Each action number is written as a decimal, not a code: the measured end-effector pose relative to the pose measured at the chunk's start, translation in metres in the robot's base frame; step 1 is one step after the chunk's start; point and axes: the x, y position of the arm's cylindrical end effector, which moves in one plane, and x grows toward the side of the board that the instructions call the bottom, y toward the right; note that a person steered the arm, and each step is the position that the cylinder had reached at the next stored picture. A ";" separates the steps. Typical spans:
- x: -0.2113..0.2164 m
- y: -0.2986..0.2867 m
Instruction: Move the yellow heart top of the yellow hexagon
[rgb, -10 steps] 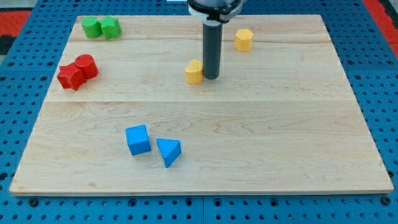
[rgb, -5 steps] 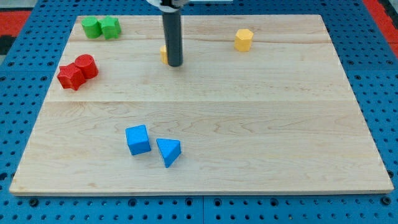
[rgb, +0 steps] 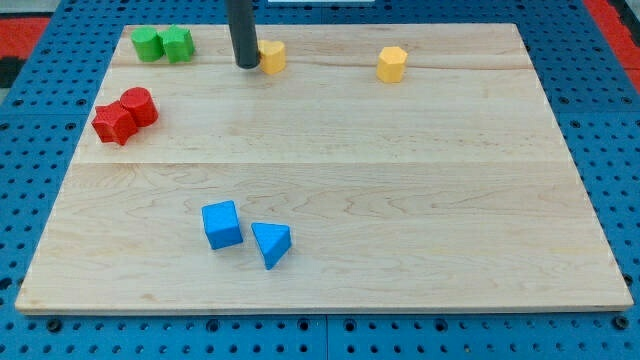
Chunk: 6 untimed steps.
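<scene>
Repositioning step: no claw fitted, only a rod, with my tip (rgb: 245, 65) touching the left side of the heart (rgb: 270, 55) near the board's (rgb: 330, 200) top edge, hexagon (rgb: 392, 64) well apart rightward; next likely push heart right, curving above the hexagon.

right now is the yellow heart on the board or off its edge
On the board. The yellow heart rests on the wood near the view's top, with my tip at its left.

Pale wooden board (rgb: 400, 200) — on a blue pegboard surface (rgb: 610, 120), evenly lit.
</scene>
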 end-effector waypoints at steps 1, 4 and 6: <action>-0.013 0.010; -0.007 0.067; -0.011 0.126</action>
